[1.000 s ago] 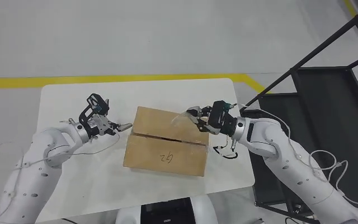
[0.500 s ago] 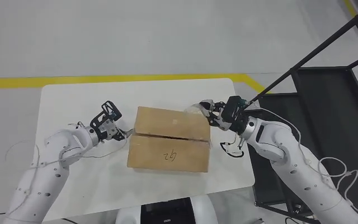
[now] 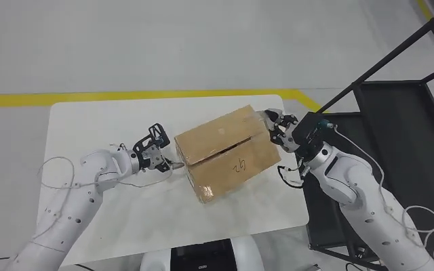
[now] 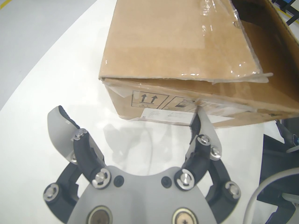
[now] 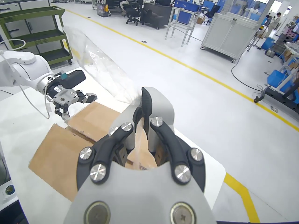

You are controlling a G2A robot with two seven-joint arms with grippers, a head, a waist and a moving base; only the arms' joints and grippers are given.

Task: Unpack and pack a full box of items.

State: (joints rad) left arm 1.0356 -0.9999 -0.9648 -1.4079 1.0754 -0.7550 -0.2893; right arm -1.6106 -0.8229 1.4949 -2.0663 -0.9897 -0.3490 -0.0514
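A brown cardboard box (image 3: 227,152) lies skewed on the white table (image 3: 102,115), its top flaps parted along a centre seam. My left gripper (image 3: 169,163) is open at the box's left end; in the left wrist view the gripper (image 4: 128,115) has one fingertip (image 4: 198,120) touching the labelled end face of the box (image 4: 182,36). My right gripper (image 3: 274,122) is at the box's far right corner. It (image 5: 140,108) is shut on a strip of clear tape (image 5: 98,71) that rises from the jaws above the box (image 5: 70,145).
A black metal rack (image 3: 386,122) stands close to the table's right edge, beside the right arm. A yellow floor line (image 3: 135,97) runs behind the table. Bare table lies left of and in front of the box.
The box has swung round, its right end now farther back. My left gripper moved right up to the box's end. My right gripper pulled back to the right with the tape.
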